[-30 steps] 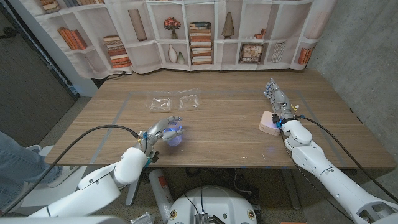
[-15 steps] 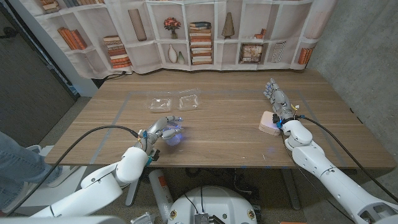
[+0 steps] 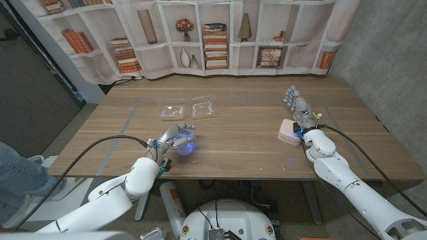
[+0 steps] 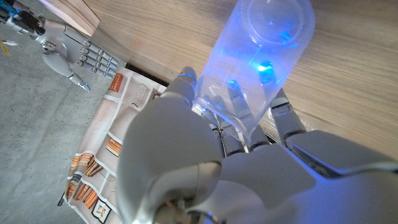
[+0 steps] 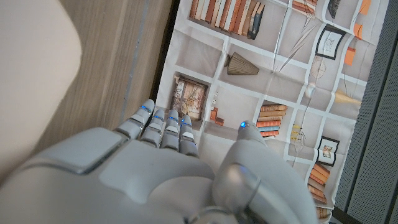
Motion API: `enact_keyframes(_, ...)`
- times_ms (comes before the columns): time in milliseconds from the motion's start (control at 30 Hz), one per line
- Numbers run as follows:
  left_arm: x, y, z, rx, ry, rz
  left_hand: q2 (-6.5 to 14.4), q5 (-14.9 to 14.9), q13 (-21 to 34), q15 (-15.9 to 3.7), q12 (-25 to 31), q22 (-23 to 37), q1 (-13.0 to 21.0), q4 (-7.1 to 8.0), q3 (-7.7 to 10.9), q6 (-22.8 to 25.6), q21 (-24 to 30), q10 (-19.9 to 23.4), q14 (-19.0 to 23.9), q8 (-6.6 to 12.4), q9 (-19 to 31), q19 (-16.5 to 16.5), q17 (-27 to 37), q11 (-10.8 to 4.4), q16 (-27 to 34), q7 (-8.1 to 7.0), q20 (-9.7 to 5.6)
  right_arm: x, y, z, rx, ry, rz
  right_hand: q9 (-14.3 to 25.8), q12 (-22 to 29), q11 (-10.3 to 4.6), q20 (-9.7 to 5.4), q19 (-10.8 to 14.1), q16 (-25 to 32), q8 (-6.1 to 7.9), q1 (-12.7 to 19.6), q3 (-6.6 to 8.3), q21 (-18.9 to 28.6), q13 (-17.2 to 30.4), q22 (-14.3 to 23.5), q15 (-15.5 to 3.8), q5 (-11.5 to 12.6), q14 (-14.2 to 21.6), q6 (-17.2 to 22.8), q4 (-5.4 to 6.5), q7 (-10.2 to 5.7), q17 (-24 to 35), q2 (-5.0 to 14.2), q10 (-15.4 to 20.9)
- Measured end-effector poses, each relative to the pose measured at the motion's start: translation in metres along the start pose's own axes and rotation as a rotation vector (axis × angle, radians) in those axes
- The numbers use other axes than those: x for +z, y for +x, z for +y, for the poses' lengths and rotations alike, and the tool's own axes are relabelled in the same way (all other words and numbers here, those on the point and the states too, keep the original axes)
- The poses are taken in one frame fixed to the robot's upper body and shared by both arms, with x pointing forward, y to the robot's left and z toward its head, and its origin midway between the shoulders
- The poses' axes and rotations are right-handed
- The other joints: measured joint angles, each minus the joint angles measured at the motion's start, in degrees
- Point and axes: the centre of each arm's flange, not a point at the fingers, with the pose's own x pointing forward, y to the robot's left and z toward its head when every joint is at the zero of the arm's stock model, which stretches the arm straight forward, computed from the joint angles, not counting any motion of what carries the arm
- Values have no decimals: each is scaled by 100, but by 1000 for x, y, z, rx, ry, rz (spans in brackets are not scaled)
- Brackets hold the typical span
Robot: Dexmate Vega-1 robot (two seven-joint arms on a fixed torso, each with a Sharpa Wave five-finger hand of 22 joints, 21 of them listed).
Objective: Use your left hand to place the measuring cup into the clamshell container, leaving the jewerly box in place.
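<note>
Left hand wrapped around the clear measuring cup, fingers seen through its wall in the left wrist view, blue fingertip light glowing in the plastic. Cup at the near left part of the tabletop, tilted in the grasp; whether its base touches the wood or is just clear of it cannot be told.

Compared with a second ago: hand and cup shifted a touch toward the far side and toward the clamshell container, no more than that. Reads as the grasp made and the carry only just beginning, not a transport well under way. Container lying open further back on the tabletop, well apart from the cup, both halves showing.

Right hand open, fingers straight and holding nothing, unmoved over that second; likewise the pale pink jewelry box, just beside the right wrist. That half of the task looks safe so far.

Likely next need: lift clear, carry back over the open container, lower the cup into one half. Thin, light container may skid if nudged.
</note>
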Motion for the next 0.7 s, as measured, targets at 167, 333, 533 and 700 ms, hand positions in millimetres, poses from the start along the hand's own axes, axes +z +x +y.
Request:
enact_keyframes(167, 1, 3, 4, 7, 1, -5, 1, 0, 26, 8, 0, -4, -1, 7, -7, -42, 9, -12, -8, 0, 0, -24, 26, 11, 0, 0, -21, 0, 0, 0, -1, 0, -2, 0, 0, 0, 0, 0, 0, 0, 0, 0, -21, 0, 0, 0, 0, 0, 0, 0, 0, 0, 0, 0)
enact_keyframes(333, 2, 6, 5, -11, -12, -9, 3, 42, 47, 22, -24, -4, -3, 7, -7, -74, 9, -12, -22, 0, 27, -54, 53, 11, -28, -12, -11, 0, 0, 0, -4, 3, -3, 0, 0, 0, 0, 0, 0, 0, 0, 0, -20, 0, 6, 0, 0, 0, 0, 0, 0, 0, 0, 0)
enact_keyframes(533, 4, 11, 8, -19, -17, -17, 12, 43, 53, 22, -24, -4, -12, 7, -6, -75, 9, -12, -22, 0, 27, -114, 56, 11, -28, -13, -10, 0, 0, 0, -9, 5, -3, 0, 0, 0, 0, 0, 0, 0, -39, 0, -42, 0, 30, 0, 0, 0, 0, 0, 0, 0, 39, 0)
enact_keyframes(700, 6, 15, 12, -27, -16, -27, 36, 44, 79, 22, -24, -27, -36, 55, 42, -83, 53, -12, -22, 0, 27, -115, 79, 11, -49, -21, -9, -1, -1, -1, -13, 6, -3, 0, 0, 0, 0, 0, 0, 0, -39, 0, -41, 0, 29, 0, 0, 0, 0, 0, 0, 0, 39, 0)
